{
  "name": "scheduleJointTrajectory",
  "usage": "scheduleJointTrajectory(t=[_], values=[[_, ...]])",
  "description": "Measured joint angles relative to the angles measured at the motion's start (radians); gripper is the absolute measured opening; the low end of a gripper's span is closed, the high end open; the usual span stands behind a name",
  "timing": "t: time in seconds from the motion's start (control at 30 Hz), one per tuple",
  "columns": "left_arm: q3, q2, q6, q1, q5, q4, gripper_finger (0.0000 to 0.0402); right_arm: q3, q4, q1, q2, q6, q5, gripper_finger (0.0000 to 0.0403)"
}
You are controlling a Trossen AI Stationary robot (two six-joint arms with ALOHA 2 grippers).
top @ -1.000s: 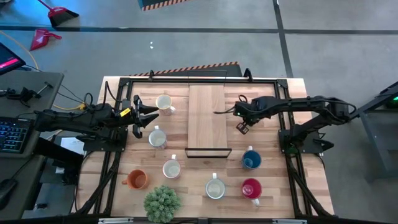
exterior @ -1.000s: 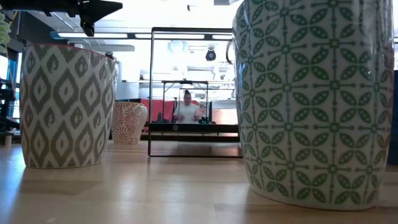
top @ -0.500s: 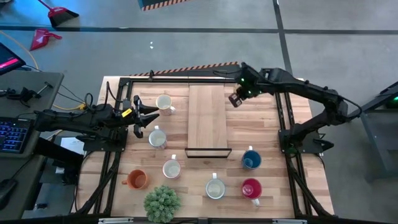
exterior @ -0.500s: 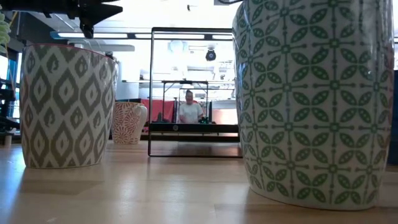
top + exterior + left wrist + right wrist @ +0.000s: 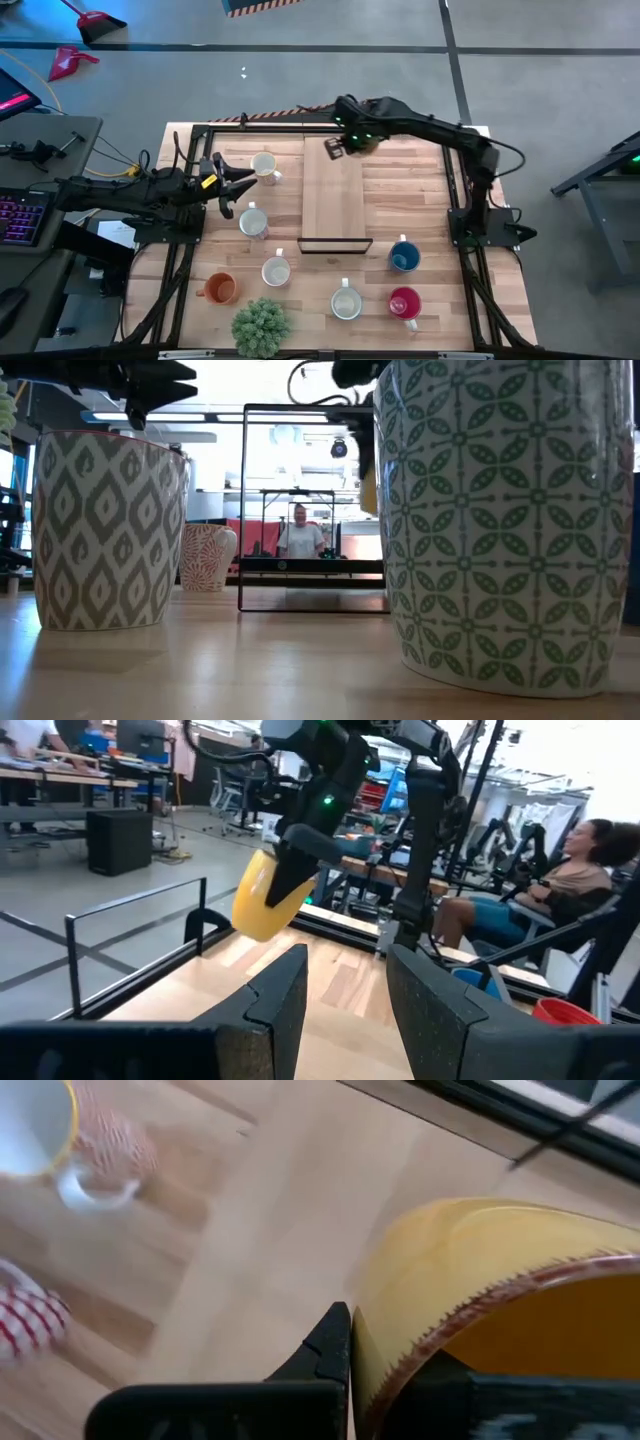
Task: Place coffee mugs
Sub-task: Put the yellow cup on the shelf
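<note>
Our right gripper (image 5: 345, 146) pinches the yellow mug (image 5: 500, 1295) by its rim. It looks hard, slick and breakable. Our left gripper (image 5: 222, 184) waits open.

floor (image 5: 300, 70) — grey concrete | keyboard desk (image 5: 40, 200) beside table | person (image 5: 301, 535) seated — far workbenches

- The high view is evenly lit from above; the pale wooden table (image 5: 420, 200) carries only soft, faint shadows.
- In the low view, bright ceiling lights wash out the room behind the big green-patterned ceramic mug (image 5: 505, 520).
- The right wrist view is smeared: the distant cups blur behind the yellow glazed mug (image 5: 500, 1295).
</note>
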Motion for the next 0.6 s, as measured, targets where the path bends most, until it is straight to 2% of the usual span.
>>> scheduleJointTrajectory(t=[0.3,0.5,0.6], values=[[0.0,-0.002,0.0,0.0,-0.005,0.0,0.0129,0.232,-0.139,0.009,0.227,0.091,-0.035,0.0],[0.0,-0.002,-0.008,0.0,-0.004,0.001,0.0129,0.284,-0.156,0.006,0.3,0.123,-0.04,0.0],[0.0,-0.002,-0.008,0.0,-0.004,0.0,0.0129,0.282,-0.155,-0.005,0.31,0.125,-0.009,0.0]])
